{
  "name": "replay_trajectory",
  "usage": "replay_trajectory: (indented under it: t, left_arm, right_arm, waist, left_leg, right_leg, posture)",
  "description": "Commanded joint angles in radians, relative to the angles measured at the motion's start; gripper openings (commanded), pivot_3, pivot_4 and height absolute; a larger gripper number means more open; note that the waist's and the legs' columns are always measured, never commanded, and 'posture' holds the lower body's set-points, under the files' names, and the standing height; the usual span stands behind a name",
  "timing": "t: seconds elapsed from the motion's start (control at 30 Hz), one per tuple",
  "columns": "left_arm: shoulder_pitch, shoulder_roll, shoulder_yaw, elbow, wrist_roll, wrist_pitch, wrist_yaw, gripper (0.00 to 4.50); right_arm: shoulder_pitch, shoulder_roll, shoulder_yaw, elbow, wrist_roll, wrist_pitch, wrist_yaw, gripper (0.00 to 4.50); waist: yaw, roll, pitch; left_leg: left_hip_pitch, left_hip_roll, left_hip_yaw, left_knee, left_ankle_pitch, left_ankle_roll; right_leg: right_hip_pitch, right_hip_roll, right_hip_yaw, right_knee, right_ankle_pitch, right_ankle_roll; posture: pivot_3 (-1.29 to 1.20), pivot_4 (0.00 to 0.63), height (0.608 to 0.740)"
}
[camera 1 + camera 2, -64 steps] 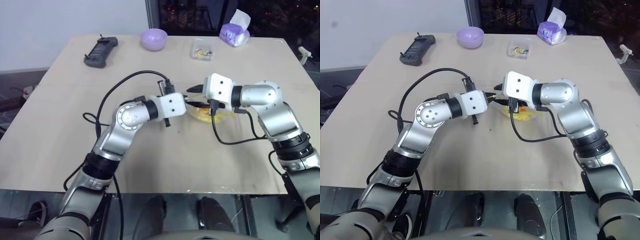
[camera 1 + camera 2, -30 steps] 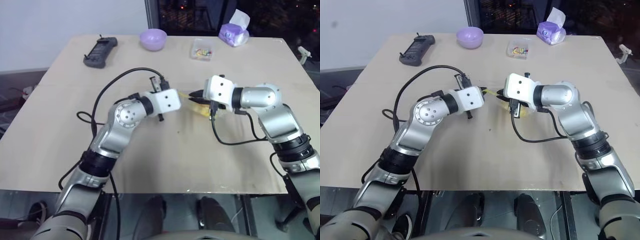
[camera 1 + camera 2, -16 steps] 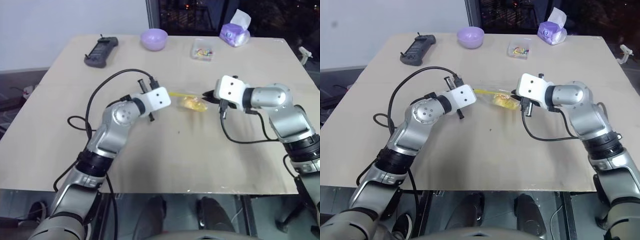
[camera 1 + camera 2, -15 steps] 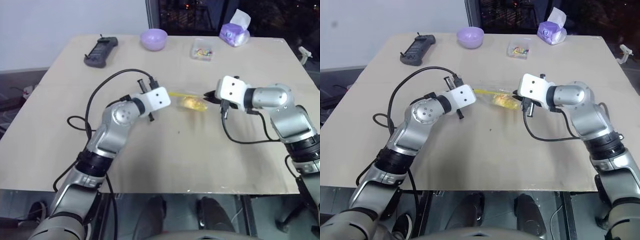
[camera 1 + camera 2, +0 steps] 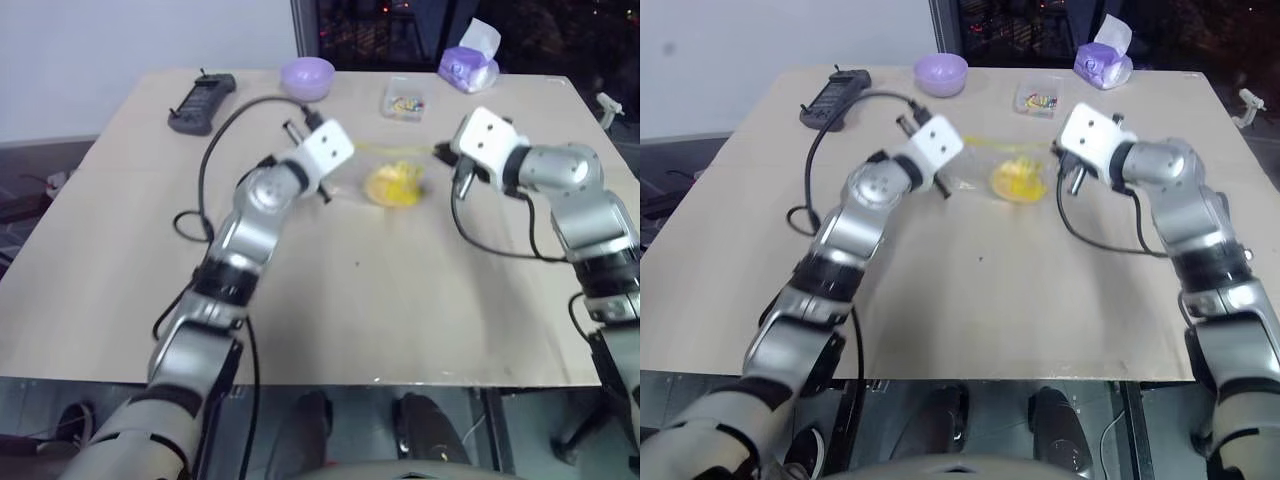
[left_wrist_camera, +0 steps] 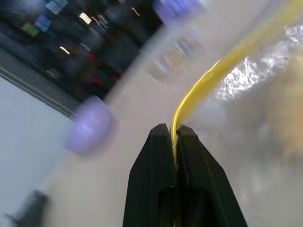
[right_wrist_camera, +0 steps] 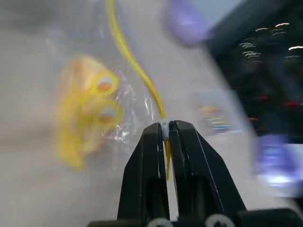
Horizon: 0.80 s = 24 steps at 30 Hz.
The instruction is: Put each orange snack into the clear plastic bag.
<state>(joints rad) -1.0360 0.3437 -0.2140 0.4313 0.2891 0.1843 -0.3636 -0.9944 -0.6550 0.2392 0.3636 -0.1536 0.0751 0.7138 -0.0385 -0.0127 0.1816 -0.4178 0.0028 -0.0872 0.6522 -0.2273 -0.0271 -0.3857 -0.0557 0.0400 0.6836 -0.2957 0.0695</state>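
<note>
Bare pale wooden tabletop (image 5: 330, 300) nearest. Mid-tabletop, both arms have risen and spread apart since a second ago. Left end effector (image 6: 173, 137) clamped on the yellow zip strip of the clear crinkly plastic bag (image 5: 385, 165); right end effector (image 7: 164, 130) pinching that strip's other end. Bag now stretched taut between them, lifted, with the round orange-yellow snack (image 5: 392, 185) sagging inside. Likely bagging is done. Beyond: lilac bowl (image 5: 307, 75), small clear box (image 5: 405, 99).

We see the clear bag (image 5: 392, 172) hanging above the table, stretched by its yellow strip (image 6: 208, 78) between the two pinching grippers, with the orange-yellow snack (image 5: 1017, 181) sagging inside it at the middle, its crinkly film glinting around it.
</note>
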Motion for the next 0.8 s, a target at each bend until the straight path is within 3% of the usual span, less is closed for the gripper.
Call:
replay_trajectory:
  t: [0.03,0.17,0.37,0.47,0.5,0.53,0.67,0.7,0.8]
  left_arm:
    - [-0.077,0.006,0.088,0.016,-0.076,-0.135,0.019,0.00]
    - [0.083,0.091,0.057,-0.126,-0.105,-0.189,-0.133,0.00]
    - [0.519,0.238,0.023,-0.498,-0.176,0.013,-0.369,0.00]
    - [0.650,0.269,0.020,-0.625,-0.207,0.114,-0.411,0.00]
    - [0.681,0.270,0.027,-0.666,-0.229,0.155,-0.419,0.65]
    - [0.705,0.272,0.033,-0.702,-0.249,0.187,-0.427,0.83]
    - [0.784,0.301,0.067,-0.832,-0.356,0.332,-0.488,2.68]
    - [0.798,0.305,0.097,-0.856,-0.406,0.364,-0.508,2.68]
    - [0.820,0.310,0.180,-0.900,-0.529,0.458,-0.537,2.68]
  right_arm:
    - [-0.046,-0.028,-0.072,0.024,0.001,-0.062,-0.030,0.08]
    - [0.109,-0.064,-0.092,-0.165,0.095,0.016,0.107,0.08]
    - [0.437,-0.122,-0.101,-0.501,0.209,0.233,0.223,0.08]
    - [0.544,-0.152,-0.106,-0.590,0.230,0.301,0.245,0.08]
    - [0.573,-0.163,-0.119,-0.621,0.254,0.331,0.255,0.74]
    - [0.594,-0.173,-0.132,-0.643,0.274,0.357,0.263,0.94]
    - [0.635,-0.218,-0.188,-0.660,0.328,0.403,0.286,2.88]
    - [0.651,-0.236,-0.214,-0.669,0.374,0.433,0.320,2.88]
    - [0.696,-0.270,-0.280,-0.690,0.475,0.472,0.392,2.88]
  waist:
    - [-0.001,0.000,0.000]
    - [-0.009,0.001,-0.002]
    - [-0.027,0.002,-0.001]
    - [-0.021,0.001,-0.001]
    - [-0.014,0.001,-0.001]
    - [-0.005,0.001,-0.001]
    - [0.003,0.000,0.001]
    - [0.002,0.000,0.001]
    - [0.002,0.000,0.000]
  left_leg:
    - [-0.002,0.000,0.000,-0.001,0.000,0.000]
    - [-0.003,0.000,0.004,-0.005,0.000,0.000]
    - [-0.018,0.000,0.003,-0.004,0.000,0.000]
    - [-0.017,-0.001,0.004,-0.003,0.000,0.000]
    - [-0.016,-0.001,0.003,-0.002,0.000,0.000]
    - [-0.013,-0.001,0.003,0.001,-0.002,0.003]
    - [0.010,0.000,0.002,0.002,-0.003,0.005]
    - [0.019,0.000,0.003,0.001,-0.003,0.005]
    - [0.022,0.002,0.003,0.000,-0.003,0.005]
  right_leg:
    - [-0.003,0.000,0.000,-0.001,0.000,0.000]
    - [-0.004,-0.001,0.003,-0.005,0.000,0.000]
    - [-0.019,-0.002,0.003,-0.003,0.000,0.000]
    - [-0.019,-0.003,0.003,-0.003,0.000,0.000]
    - [-0.018,-0.003,0.003,0.000,0.000,0.000]
    - [-0.016,-0.003,0.003,0.005,0.000,0.000]
    - [0.005,-0.001,0.002,0.011,-0.001,0.000]
    - [0.013,-0.001,0.003,0.009,-0.001,0.000]
    - [0.016,0.001,0.003,0.008,-0.001,-0.001]
  posture:
    - [0.00,0.150,0.736]
    - [0.00,0.150,0.736]
    - [0.00,0.150,0.736]
    - [0.00,0.150,0.736]
    - [0.00,0.150,0.736]
    - [0.00,0.150,0.736]
    - [0.00,0.150,0.736]
    - [0.00,0.150,0.736]
    - [0.00,0.150,0.736]
